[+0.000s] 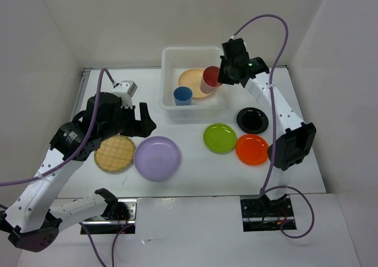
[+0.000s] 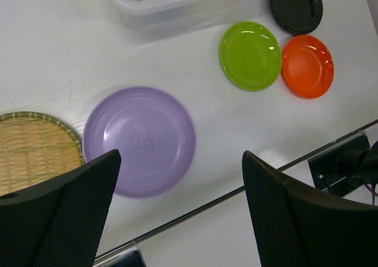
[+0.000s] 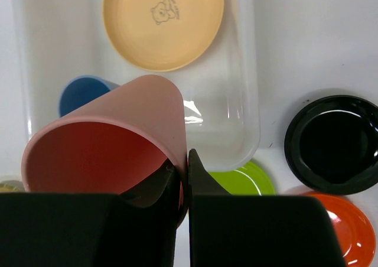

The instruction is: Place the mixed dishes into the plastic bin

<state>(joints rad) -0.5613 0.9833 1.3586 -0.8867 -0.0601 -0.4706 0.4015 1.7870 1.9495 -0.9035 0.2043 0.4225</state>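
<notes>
1. Nearest you on the left of the bench point(image 1: 195, 172) lies the bamboo plate point(image 1: 115, 153). The lavender plate point(image 1: 157, 158) is just to its right, and their rims meet.
2. On the right lies the orange plate point(image 1: 252, 149). The green plate point(image 1: 220, 137) is just beside it on the left and slightly farther back. These two and the lavender plate lie flat on the bench, outside the bin.
3. Just beyond the orange plate lies the black plate point(image 1: 253, 120), also outside the bin.
4. Your left tool point(image 2: 181, 155) hangs above the bench by the far edge of the lavender plate. Its fingers are spread wide and hold nothing.
5. The bin point(image 1: 171, 60) sits at the far middle of the bench. Inside it, the blue cup point(image 1: 183, 95) stands upright by the near wall, and the peach plate point(image 1: 190, 81) lies flat behind it.
6. Your right tool point(image 3: 184, 160) is over the right side of the bin. It is pinched on the wall of the pink cup point(image 3: 118, 131), with one finger inside and one outside. The cup is tilted, with its mouth toward the wrist camera. It is held clear of the bin floor.
</notes>
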